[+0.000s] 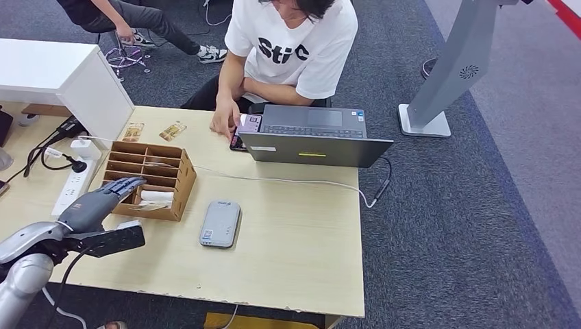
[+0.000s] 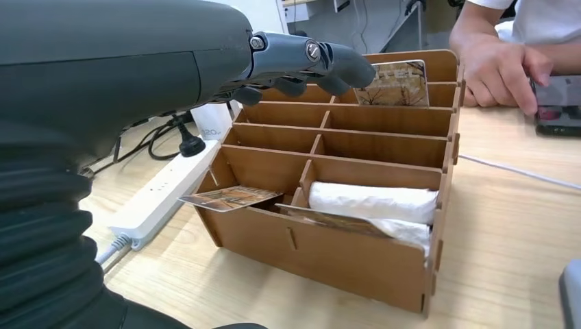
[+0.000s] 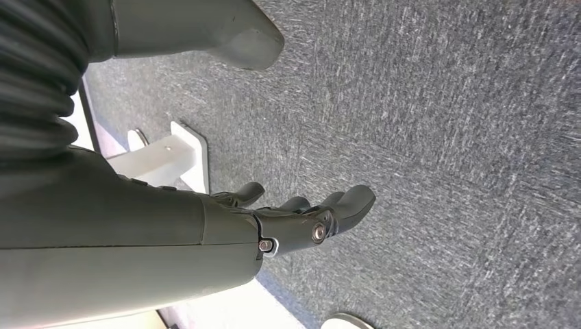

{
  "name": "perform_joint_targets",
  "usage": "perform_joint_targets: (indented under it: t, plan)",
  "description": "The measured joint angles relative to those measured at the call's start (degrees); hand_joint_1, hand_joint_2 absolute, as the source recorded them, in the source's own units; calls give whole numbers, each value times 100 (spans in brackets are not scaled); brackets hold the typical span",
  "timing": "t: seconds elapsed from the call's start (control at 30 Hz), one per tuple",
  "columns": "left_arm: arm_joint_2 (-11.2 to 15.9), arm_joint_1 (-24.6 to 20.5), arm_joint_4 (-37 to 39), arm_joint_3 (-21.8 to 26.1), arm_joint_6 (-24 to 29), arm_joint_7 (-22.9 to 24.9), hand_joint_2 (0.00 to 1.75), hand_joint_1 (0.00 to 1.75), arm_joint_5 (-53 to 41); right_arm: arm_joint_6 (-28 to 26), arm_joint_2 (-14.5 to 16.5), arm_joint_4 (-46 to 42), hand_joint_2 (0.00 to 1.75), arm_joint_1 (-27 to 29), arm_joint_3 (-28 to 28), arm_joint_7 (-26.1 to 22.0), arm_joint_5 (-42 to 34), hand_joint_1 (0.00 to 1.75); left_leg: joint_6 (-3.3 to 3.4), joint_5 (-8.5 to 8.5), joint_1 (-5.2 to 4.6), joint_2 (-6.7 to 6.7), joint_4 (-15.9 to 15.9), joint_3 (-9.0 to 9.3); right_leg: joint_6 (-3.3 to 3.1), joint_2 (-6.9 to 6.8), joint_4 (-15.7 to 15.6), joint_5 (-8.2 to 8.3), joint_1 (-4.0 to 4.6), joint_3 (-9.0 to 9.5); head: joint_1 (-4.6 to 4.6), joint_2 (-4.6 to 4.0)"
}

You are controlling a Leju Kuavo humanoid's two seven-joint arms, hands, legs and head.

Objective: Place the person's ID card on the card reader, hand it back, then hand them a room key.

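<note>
A wooden organiser (image 1: 179, 179) with several compartments stands on the left of the table. My left hand (image 1: 101, 200) hovers over its near-left corner with fingers (image 2: 301, 58) stretched out and nothing in them. A patterned card (image 2: 233, 197) sticks out of a front compartment, and another card (image 2: 394, 83) stands in a back one. The grey card reader (image 1: 220, 223) lies flat just right of the organiser, with nothing on it. My right hand (image 3: 294, 219) hangs over the carpet, fingers loosely apart and empty.
A person in a white T-shirt (image 1: 294, 41) sits across the table, one hand (image 1: 223, 123) on a phone (image 1: 240, 133) beside an open laptop (image 1: 312, 133). Two patterned cards (image 1: 152, 130) lie behind the organiser. A power strip (image 1: 72, 185) and cables lie at the left. A white roll (image 2: 373, 202) fills one compartment.
</note>
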Motion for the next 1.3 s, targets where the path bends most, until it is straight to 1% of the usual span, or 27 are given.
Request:
perform_joint_targets:
  t: [0.23,0.37,0.47,0.57,0.77,1.1,1.17,1.23,1.3]
  plan:
    - [205,2,-70,-172,3,98,175,0,10,7,0,0,175,-1,3,1,10,0,0,0,-1,0,0,0,0,0,0,0,-2,1,1,0]
    - [274,4,-69,-294,140,243,175,0,-151,7,0,0,175,-1,3,8,13,0,0,0,-1,-1,0,0,0,0,0,0,-2,1,1,0]
    - [274,11,-61,-382,338,317,175,0,-355,7,0,0,175,-3,4,10,13,0,0,0,-1,-2,0,0,0,0,0,0,-1,1,1,0]
    - [269,19,-52,-446,418,322,175,0,-430,7,0,0,175,-3,5,15,13,0,0,0,-1,-1,0,0,0,0,0,0,-1,1,1,0]
    - [215,45,10,-486,708,410,175,0,-767,7,0,0,175,-4,9,16,15,0,0,0,-2,-1,0,0,0,0,-1,0,-1,1,1,0]
    - [200,49,26,-486,759,418,175,0,-822,7,0,0,175,-4,9,16,16,0,0,0,-2,-1,0,1,0,0,-1,0,-1,1,1,0]
    - [155,52,77,-486,882,441,175,0,-959,7,0,0,175,-4,11,16,20,0,0,0,-2,-1,0,1,0,-1,-1,0,-2,1,1,0]
    - [-2,75,255,-486,1190,493,175,0,-1327,7,0,0,175,-6,19,19,38,0,0,0,-2,-3,1,1,0,-2,-1,0,-3,2,1,0]
    - [-334,137,614,-490,1580,547,175,0,-1764,7,0,0,175,-9,36,28,56,0,1,0,-2,-3,1,0,1,-2,-1,1,-3,2,1,0]
